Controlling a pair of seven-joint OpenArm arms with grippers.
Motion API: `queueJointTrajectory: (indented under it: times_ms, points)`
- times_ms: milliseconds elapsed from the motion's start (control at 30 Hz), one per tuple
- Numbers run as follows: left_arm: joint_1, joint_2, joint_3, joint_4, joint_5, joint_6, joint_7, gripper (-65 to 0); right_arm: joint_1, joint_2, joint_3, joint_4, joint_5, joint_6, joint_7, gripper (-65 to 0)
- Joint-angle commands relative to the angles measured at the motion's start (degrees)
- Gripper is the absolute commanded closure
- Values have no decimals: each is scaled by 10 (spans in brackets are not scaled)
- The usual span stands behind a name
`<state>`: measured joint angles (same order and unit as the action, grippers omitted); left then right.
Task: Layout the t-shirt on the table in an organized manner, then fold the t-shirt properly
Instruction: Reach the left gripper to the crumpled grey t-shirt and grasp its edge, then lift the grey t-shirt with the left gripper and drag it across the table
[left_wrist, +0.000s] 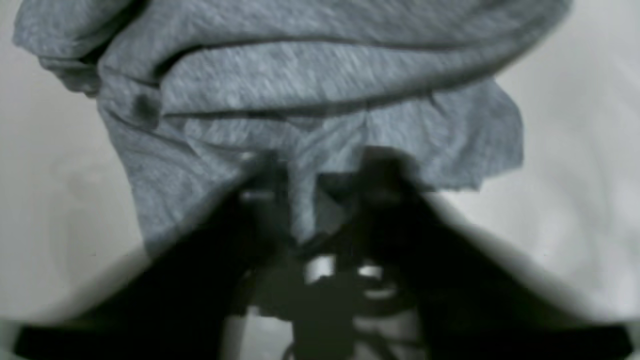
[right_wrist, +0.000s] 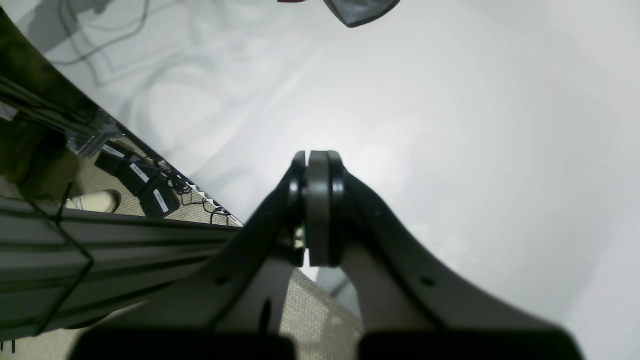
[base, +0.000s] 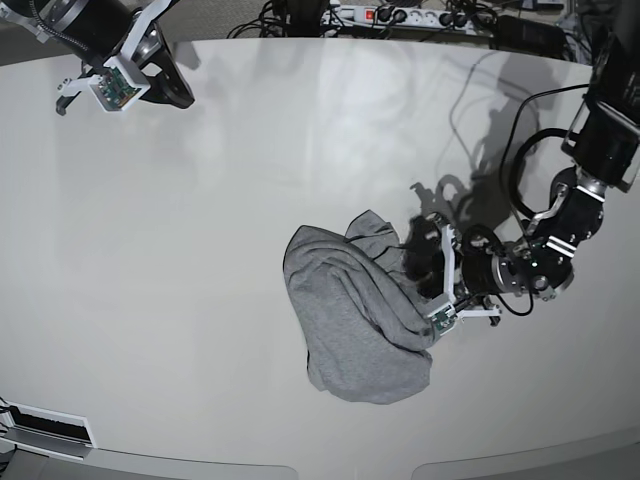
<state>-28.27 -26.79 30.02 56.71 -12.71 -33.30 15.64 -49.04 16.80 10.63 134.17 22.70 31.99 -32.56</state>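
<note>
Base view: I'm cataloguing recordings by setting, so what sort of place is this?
Probably a robotics lab or workshop: a very large glossy white table holds only a crumpled heather-grey t-shirt, with a power strip and tangled cables behind its far edge.

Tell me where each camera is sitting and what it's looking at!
Left wrist: rides on the left arm, looking down past the left claw, which is closing over the grey t-shirt.
Right wrist: rides on the right arm, looking past the shut right claw at the bare white table.
Base: looks down from above on the whole table, the crumpled t-shirt and both arms.
Shared: left wrist and base both show the t-shirt; all three show the table.
</note>
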Motion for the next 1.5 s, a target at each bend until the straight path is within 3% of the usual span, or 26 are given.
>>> queueJointTrajectory:
  times_ms: [0, 167, 367, 500, 533, 633, 667, 767, 867, 967, 1000, 1067, 1100, 1300, 1467]
  points:
    - [-21, 0, -4, 5, -5, 3, 1, 0, -5, 3, 2, 8, 8, 0, 13, 0]
    - [-33, -4, -5, 35, 6, -12, 52, 0, -7, 3, 2, 8, 8, 0, 14, 0]
    - [-49, -51, -5, 123, -22, -5, 71, 0, -9, 3, 2, 8, 8, 0, 13, 0]
    - [-43, -58, -4, 115, -30, -48, 68, 0, -9, 3, 2, 8, 8, 0, 13, 0]
    - [-39, -54, -4, 106, -30, -56, 60, -37, -9, 3, 2, 8, 8, 0, 13, 0]
    - [-25, -40, -3, 63, 18, -63, 0, -320, -9, 3, 2, 8, 8, 0, 15, 0]
    - [-22, -35, 3, 45, 52, -61, -30, -349, -9, 3, 2, 8, 8, 0, 15, 0]
    - [-23, -22, 51, -10, 131, -55, -103, -344, -9, 3, 2, 8, 8, 0, 15, 0]
    - [-23, -11, 101, -46, 198, 22, -155, -342, -9, 3, 2, 8, 8, 0, 15, 0]
    - [-23, -10, 124, -52, 197, 85, -170, -312, -9, 3, 2, 8, 8, 0, 15, 0]
    - [-23, -8, 125, -52, 197, 98, -169, -253, -9, 3, 2, 8, 8, 0, 15, 0]
    - [-24, -8, 124, -52, 197, 123, -165, -57, -9, 3, 2, 8, 8, 0, 15, 0]
    - [-28, -9, 124, -52, 198, 129, -160, 0, -9, 3, 2, 8, 8, 0, 15, 0]
    - [-70, -12, 124, -17, 172, 110, -106, 0, -9, 3, 2, 8, 8, 0, 15, 0]
    - [-94, -29, 124, 95, 66, 108, 23, 0, -9, 3, 2, 8, 5, 0, 15, 0]
